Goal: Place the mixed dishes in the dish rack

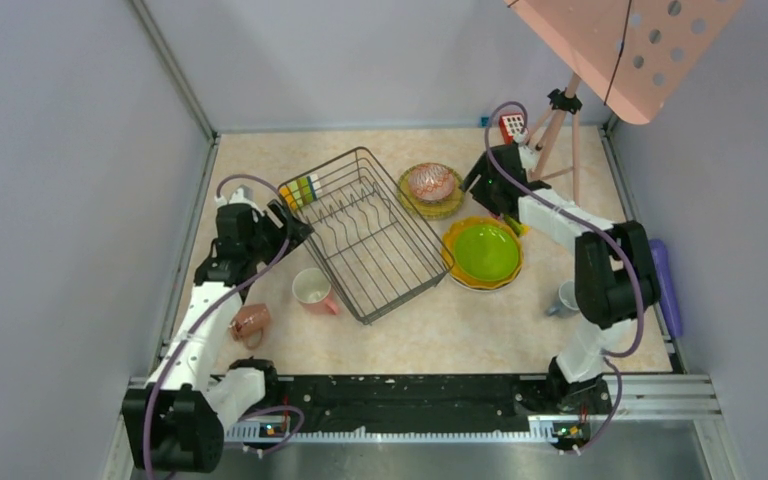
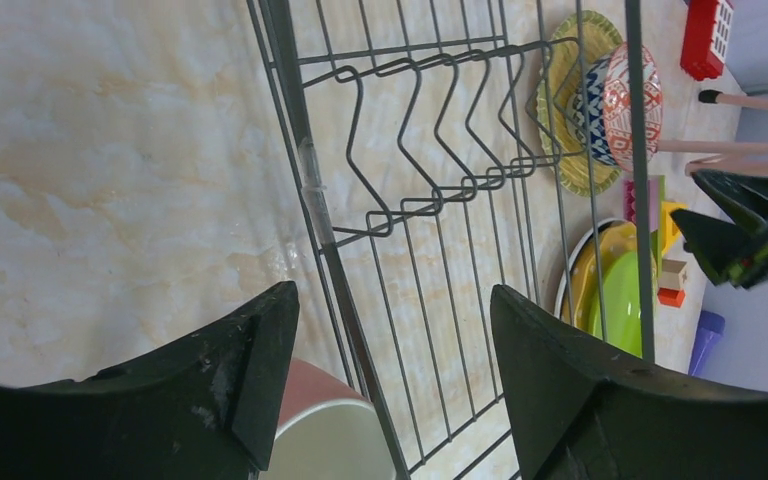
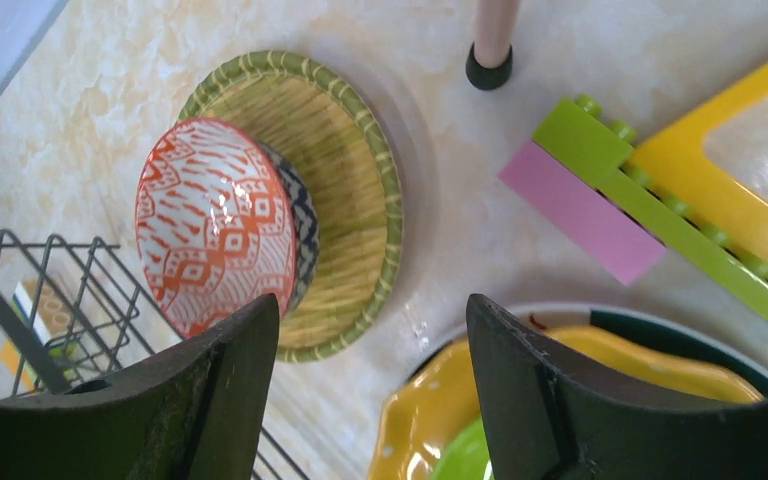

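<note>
The dish rack (image 1: 365,232), a dark wire basket, lies slantwise at mid-table with nothing in its slots (image 2: 430,190). My left gripper (image 1: 295,228) hovers open over its left end, straddling the rim wire (image 2: 395,340). One pink mug (image 1: 312,290) stands by the rack's near side (image 2: 325,430); a second pink mug (image 1: 250,321) lies on its side. The lime green plate (image 1: 484,250) tops the yellow plate (image 3: 430,420) and the white plate (image 3: 560,315). My right gripper (image 1: 478,188) is open (image 3: 372,340) between that stack and the patterned bowl (image 3: 215,220). A grey-blue mug (image 1: 566,298) stands far right.
The bowl sits tilted on a green woven dish (image 3: 350,190), with a blue pattern on its outside. Toy blocks (image 3: 600,170) lie behind the plates. A tripod (image 1: 558,130) holds a pink board at the back right, beside a red toy (image 1: 511,126). Walls close in on both sides.
</note>
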`<state>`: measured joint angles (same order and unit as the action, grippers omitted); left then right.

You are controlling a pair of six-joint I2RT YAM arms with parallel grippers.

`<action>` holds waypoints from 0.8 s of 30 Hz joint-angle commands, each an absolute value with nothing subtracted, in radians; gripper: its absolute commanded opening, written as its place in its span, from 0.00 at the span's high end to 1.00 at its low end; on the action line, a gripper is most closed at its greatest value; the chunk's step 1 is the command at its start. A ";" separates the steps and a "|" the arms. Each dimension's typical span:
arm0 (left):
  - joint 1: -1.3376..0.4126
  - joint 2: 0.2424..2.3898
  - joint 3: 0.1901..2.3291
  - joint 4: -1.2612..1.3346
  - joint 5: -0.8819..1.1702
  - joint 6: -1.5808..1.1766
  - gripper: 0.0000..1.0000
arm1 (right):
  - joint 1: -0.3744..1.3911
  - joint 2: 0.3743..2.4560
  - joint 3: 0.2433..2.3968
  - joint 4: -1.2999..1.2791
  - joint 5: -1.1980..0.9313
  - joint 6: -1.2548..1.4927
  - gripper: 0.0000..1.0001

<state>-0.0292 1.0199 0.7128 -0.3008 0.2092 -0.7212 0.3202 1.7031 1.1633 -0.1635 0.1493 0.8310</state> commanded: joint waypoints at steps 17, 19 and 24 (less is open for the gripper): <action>-0.033 0.925 0.843 -0.401 0.298 -0.516 0.22 | 0.376 2.010 1.468 -0.097 0.091 0.787 0.96; -0.032 0.938 0.852 -0.373 0.411 -0.473 0.22 | 0.376 1.966 1.435 -0.066 0.114 0.770 1.00; -0.032 1.002 0.955 -0.415 0.523 -0.449 0.17 | 0.376 1.840 1.363 -0.044 0.239 0.716 1.00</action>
<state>-0.0292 0.9680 0.8486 -0.4290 0.3916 -0.4892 0.3676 2.0060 1.3911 -0.1333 0.1474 0.7723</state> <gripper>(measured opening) 0.811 0.020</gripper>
